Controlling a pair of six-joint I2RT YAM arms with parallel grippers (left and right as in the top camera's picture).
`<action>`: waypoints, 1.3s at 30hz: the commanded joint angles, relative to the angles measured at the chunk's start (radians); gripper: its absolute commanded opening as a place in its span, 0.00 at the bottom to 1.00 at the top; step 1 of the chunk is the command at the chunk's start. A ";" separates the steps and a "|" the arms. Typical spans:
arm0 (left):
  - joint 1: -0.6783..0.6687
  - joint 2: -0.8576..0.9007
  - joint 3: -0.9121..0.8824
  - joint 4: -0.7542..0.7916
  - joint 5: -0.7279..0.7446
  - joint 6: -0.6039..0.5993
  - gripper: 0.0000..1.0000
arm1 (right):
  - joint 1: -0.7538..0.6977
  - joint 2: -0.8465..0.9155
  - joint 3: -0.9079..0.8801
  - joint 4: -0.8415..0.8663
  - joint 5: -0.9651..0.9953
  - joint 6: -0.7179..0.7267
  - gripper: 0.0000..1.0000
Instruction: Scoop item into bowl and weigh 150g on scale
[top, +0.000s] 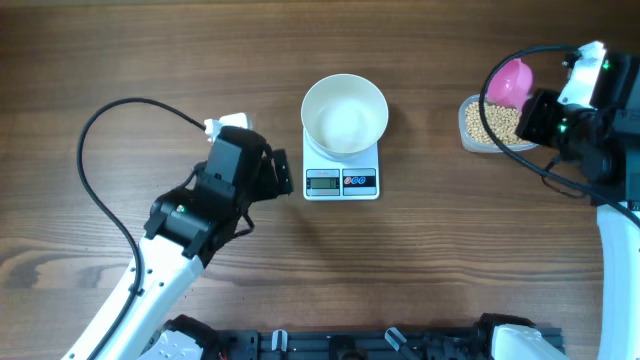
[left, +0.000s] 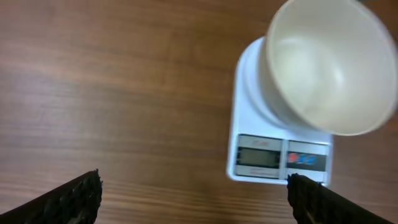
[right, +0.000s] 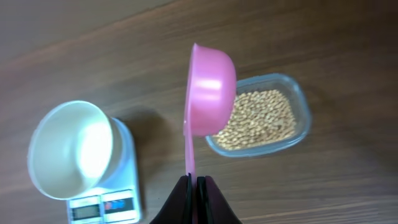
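Counter (top: 150, 50): brown wood grain; carries everything listed below.

Cable (top: 85, 150): black; loops in an arc over the counter at far left and runs to the left arm.

Left pincer (left: 194, 180): gapes wide, fingers (left: 68, 199) far apart with nothing between them; hangs over bare counter just left of the scale, near it but not touching.

Scale (top: 341, 180): small, white, square; sits mid-counter, grey display and dark button panel on the near edge. Digits too blurred to read.

Bowl (top: 344, 113): round, plain white, upright; rests on the scale's platform and overhangs it at the back. Inside shows smooth white.

Tub (top: 468, 120): clear plastic with rounded corners; stands well right of the scale, apart from it.

Beans (top: 492, 124): small, round, tan; lie heaped in the tub, covering its floor.

Scoop (right: 211, 87): pink plastic, round cup on a thin handle; held on edge above the tub's far side, back of the cup toward the wrist camera, contents hidden.

Right pincer (right: 196, 199): pressed together on the scoop's handle, at the right edge of the counter beside the tub.
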 joint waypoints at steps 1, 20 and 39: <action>0.008 0.000 0.005 0.026 0.068 0.005 1.00 | -0.002 0.011 0.016 0.004 0.058 -0.157 0.04; 0.353 0.000 0.005 0.005 0.434 0.121 1.00 | -0.002 0.032 0.014 -0.024 0.196 -0.248 0.04; 0.353 0.000 0.005 0.004 0.404 0.105 1.00 | -0.003 0.321 0.014 0.002 0.219 -0.445 0.04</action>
